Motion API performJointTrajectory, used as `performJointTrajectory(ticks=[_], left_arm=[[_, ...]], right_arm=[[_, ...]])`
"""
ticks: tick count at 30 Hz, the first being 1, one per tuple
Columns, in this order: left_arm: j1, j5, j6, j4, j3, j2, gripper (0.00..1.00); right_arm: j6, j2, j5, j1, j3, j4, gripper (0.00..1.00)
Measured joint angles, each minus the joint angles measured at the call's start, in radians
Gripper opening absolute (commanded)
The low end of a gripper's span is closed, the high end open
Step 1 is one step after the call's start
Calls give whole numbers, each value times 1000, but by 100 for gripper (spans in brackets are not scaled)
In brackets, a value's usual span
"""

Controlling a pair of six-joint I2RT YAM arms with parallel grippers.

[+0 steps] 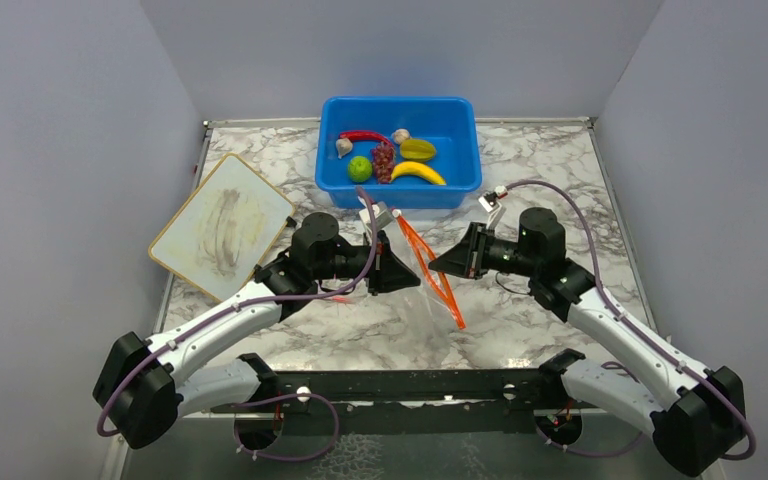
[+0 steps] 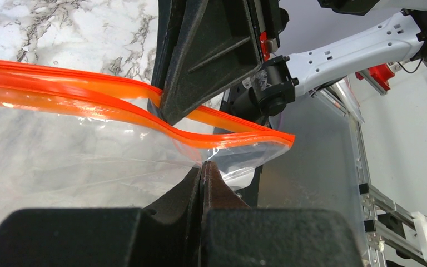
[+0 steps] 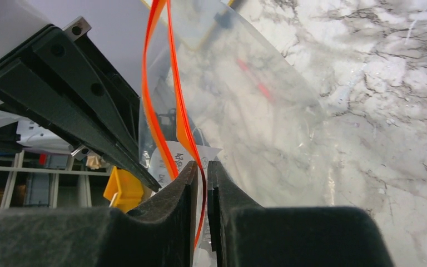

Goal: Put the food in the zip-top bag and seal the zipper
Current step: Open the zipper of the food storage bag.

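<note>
Far left, a worn board [image 1: 222, 225] lies flat on the marble table [image 1: 505, 335], out of play. Next, the left gripper [image 1: 408, 272] is clenched on the bag [image 1: 418, 303] — its own wrist view shows both fingers [image 2: 178, 194] pressed together on the clear film just under the zipper [image 1: 432, 272], near a corner.

The bag hangs between the 2 arms, lifted off the table, just in front of the blue tub [image 1: 400, 198]. It's thin, see-through plastic, glossy and crinkled. The orange-red zipper runs as 2 strips that bow apart in the left wrist view, so the mouth looks at least partly open.

My read: it weighs next to nothing, it's floppy and slick, and it will sag wherever it isn't held. Film can slip out of a pinch, so the stiffer zipper strip is the better hold — 1 lip per gripper would keep the mouth spread.

On the right, the right gripper [image 1: 440, 266] is still closing on just that, its fingers [image 3: 180, 189] around the orange strip.

The food is all in the tub, none in the bag: garlic [image 1: 344, 147], lime [image 1: 360, 168], chili [image 1: 365, 136], grapes [image 1: 384, 162], a 2nd garlic bulb, starfruit [image 1: 418, 149], banana [image 1: 418, 172]. All look small, light and smooth, so I'd take the long ones across the middle.
</note>
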Motion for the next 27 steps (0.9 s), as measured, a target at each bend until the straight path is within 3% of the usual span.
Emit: performJointTrajectory(ticks=[6,14,22,24,27], left_arm=[[0,0,6,-16,0,-16,0],[0,0,5,-13,0,-50,0],[0,-1,5,-11,0,-55,0],[0,-10,5,-11,0,-59,12],[0,-39,4,-13,1,-56,44]], right_arm=[[-61,-14,95,0,26,-94,1],[-156,-22,233,0,69,-206,1],[-217,-87,563,0,179,-408,1],[-230,-112,616,0,201,-429,1],[-255,-154,630,0,210,-431,1]])
